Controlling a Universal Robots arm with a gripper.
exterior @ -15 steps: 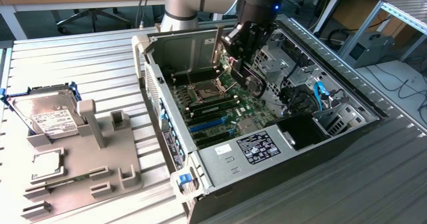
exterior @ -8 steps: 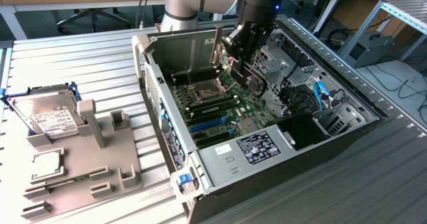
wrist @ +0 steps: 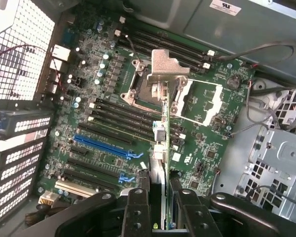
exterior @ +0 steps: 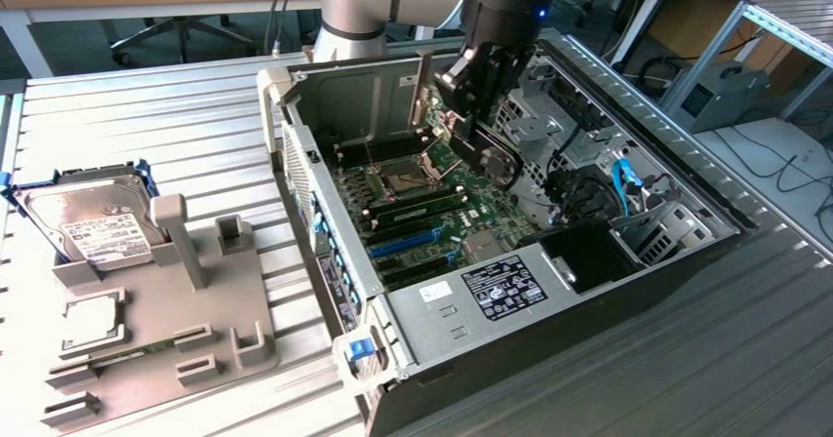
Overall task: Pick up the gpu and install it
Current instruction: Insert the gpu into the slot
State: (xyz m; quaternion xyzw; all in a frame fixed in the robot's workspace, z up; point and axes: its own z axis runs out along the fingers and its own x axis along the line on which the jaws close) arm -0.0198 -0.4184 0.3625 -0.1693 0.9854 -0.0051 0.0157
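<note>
My gripper [exterior: 477, 100] hangs over the middle of the open computer case [exterior: 651, 164], shut on the gpu [exterior: 493, 152], a dark card with a silver end bracket. In the wrist view the gpu [wrist: 161, 133] is edge-on between my black fingers [wrist: 136, 207], its silver bracket [wrist: 165, 66] at the far end. The card is held above the green motherboard [wrist: 89, 98], over the processor socket [wrist: 138, 91] and the black memory slots. The blue expansion slot [wrist: 102, 145] lies off to one side of the card, not under it.
On the exterior view's left, a grey fixture [exterior: 156, 300] holds a silver hard drive [exterior: 92, 224] and a square processor chip [exterior: 86, 320]. Inside the case are a blue cable [exterior: 622, 183], black cables and a labelled power supply [exterior: 501, 289]. Case walls ring the board.
</note>
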